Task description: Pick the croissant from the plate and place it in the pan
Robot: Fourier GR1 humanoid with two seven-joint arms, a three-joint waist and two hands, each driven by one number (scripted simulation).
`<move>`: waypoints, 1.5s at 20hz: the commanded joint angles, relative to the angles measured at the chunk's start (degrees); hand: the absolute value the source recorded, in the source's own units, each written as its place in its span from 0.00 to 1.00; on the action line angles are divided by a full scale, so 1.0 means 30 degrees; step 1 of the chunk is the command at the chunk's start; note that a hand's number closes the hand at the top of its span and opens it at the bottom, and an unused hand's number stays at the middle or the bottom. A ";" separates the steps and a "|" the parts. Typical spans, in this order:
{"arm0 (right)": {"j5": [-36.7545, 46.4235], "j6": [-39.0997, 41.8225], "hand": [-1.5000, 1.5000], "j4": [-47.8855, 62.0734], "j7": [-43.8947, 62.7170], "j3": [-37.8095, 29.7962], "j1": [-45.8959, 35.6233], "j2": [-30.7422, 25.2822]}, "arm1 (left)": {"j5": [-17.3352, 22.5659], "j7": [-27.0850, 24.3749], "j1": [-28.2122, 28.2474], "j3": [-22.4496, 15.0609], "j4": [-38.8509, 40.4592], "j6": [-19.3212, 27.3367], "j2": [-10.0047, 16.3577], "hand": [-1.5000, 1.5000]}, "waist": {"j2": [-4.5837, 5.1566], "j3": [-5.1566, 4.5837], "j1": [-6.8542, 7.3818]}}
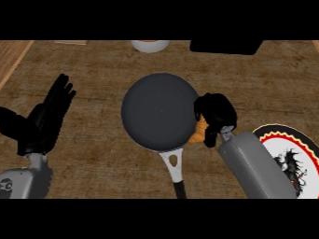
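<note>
At right pan (159, 112) rim, croissant (199, 132)

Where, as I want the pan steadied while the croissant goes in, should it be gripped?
Probably by its handle, the long narrow bar running from the near rim of the pan toward the robot. Come from the left with the open left hand: the right hand, curled round the croissant, crowds the right rim.

The left forearm (21, 183) and right forearm (255, 168) are smooth, rounded grey casings. The left one bears a small dark ring mark. Each narrows to a slim grey wrist carrying a matte black hand, the left hand (39, 122) and right hand (214, 113).
</note>
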 commanded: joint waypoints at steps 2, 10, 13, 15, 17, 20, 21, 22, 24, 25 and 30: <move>0.0594 -0.1521 1.00 -0.2775 0.4176 0.4156 -0.2363 0.2007 | 0.0012 0.0418 -0.0797 -0.0275 0.0244 -0.0150 -0.0040 0.50 | -0.0142 0.0068 0.0826; 0.0125 -0.1241 1.00 -0.6786 1.3372 0.9153 -0.6666 0.2077 | -0.0198 -0.0034 -0.1059 -0.0281 0.1121 -0.0066 -0.0204 0.50 | -0.0013 0.0025 0.0700; -0.1203 -0.1230 1.00 -0.7465 1.6965 1.0821 -0.7767 0.2083 | -0.0159 0.0530 -0.1820 -0.0316 0.1203 0.0227 -0.0435 0.50 | 0.0081 0.0045 0.0591; -0.1958 -0.1394 1.00 -0.7324 1.8800 1.0666 -0.9349 0.2084 | -0.0398 0.0271 -0.1412 -0.0744 0.1139 0.0043 -0.0534 0.50 | 0.0134 0.0035 0.0720; -0.2385 -0.2086 1.00 -0.7094 2.0109 1.0566 -1.0339 0.2082 | -0.0268 -0.0087 -0.1313 -0.0360 0.1188 -0.0160 -0.0184 0.50 | 0.0184 0.0038 0.0553; -0.3062 -0.3224 1.00 -0.5649 2.0504 1.0474 -1.1271 0.2078 | 0.0046 -0.0812 -0.0746 0.0194 0.1265 -0.0420 0.0082 0.50 | 0.0321 0.0047 0.0256; -0.3192 -0.3256 1.00 -0.5635 2.0972 1.0424 -1.1684 0.2078 | -0.0233 0.0220 -0.1450 -0.0207 0.1184 -0.0012 -0.0156 0.50 | 0.0287 0.0060 0.0179; -0.2961 -0.4076 1.00 -0.4831 2.0566 1.0053 -1.1782 0.2077 | -0.0116 -0.0233 -0.1200 0.0077 0.1280 0.0097 -0.0237 0.50 | 0.0357 0.0063 0.0054; -0.3193 -0.3515 1.00 -0.5286 2.0385 0.8878 -1.2321 0.2076 | -0.0034 0.0332 -0.0799 0.0298 0.0173 0.0159 0.0143 0.50 | 0.0232 0.0098 -0.0331; -0.2868 -0.4737 1.00 -0.4662 2.0521 0.9722 -1.1672 0.2076 | 0.0184 -0.0470 -0.0767 0.0606 0.1207 -0.0331 0.0315 0.50 | 0.0346 0.0083 -0.0450; -0.2430 -0.5630 1.00 -0.3656 1.9430 0.8616 -1.1591 0.2077 | 0.0152 -0.0240 -0.0136 0.0815 0.0615 0.0043 0.0238 0.50 | 0.0334 0.0103 -0.0734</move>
